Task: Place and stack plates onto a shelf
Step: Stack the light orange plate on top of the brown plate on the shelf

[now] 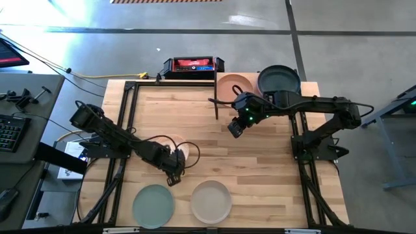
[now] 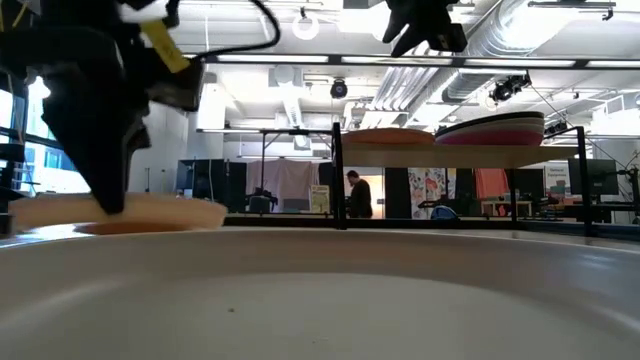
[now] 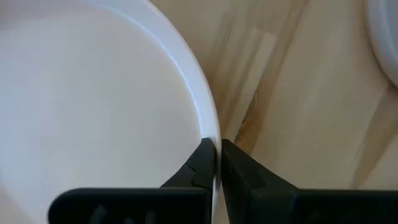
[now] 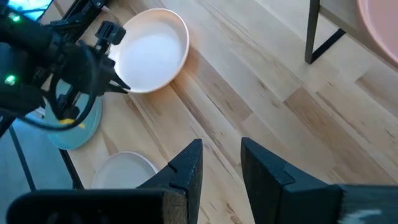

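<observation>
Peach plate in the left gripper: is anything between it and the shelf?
Nothing lies on the bare tabletop between the peach plate and the shelf. The right gripper hovers above that stretch, near the shelf's front edge, and may crowd the approach.

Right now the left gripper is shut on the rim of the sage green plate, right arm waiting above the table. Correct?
Not quite. The left gripper is shut on the rim of the peach plate, as the right wrist view shows; the sage green plate lies untouched. The rest holds.
</observation>
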Controlling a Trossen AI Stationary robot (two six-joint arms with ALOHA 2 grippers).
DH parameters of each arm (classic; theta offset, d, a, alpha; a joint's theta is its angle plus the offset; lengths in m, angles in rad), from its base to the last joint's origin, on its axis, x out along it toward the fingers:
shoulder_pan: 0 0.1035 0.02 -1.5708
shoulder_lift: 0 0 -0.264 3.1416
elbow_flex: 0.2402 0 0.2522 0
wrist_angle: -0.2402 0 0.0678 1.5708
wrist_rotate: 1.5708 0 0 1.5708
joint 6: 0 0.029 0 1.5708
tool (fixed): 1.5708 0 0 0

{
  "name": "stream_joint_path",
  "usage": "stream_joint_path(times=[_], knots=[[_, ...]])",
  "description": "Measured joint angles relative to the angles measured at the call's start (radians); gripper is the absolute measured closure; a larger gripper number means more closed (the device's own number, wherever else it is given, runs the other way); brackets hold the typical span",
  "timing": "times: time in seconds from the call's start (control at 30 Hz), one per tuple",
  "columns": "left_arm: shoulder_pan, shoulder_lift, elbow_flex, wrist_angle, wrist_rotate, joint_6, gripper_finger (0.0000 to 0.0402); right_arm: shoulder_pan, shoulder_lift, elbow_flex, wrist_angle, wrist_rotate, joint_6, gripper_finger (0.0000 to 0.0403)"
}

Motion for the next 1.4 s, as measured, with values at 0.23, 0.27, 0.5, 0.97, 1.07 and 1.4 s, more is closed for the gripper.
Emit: stream_joint_path(times=[0.23,0.27,0.5,0.97,1.07,1.4], knots=[[0.0,0.0,0.118,-0.173,-0.058,0.262,0.0401,-0.015,0.0,0.0,0.0,0.002,0.043,0.0314],[0.0,0.0,0.138,-0.201,-0.071,0.303,0.0401,-0.019,0.0,0.0,0.0,0.002,0.043,0.0314],[0.0,0.0,0.263,-0.301,-0.129,0.614,0.0401,-0.058,0.0,0.0,0.001,0.002,0.076,0.0314],[0.004,0.0,0.408,-0.32,-0.299,1.057,0.0401,-0.068,0.075,0.0,0.007,-0.007,0.079,0.0314],[0.004,0.0,0.414,-0.322,-0.32,1.095,0.0401,-0.068,0.089,0.0,0.016,-0.012,0.084,0.0314],[0.004,0.0,0.415,-0.316,-0.357,1.162,0.0401,-0.044,0.1,0.0,0.104,-0.02,0.092,0.0314]])
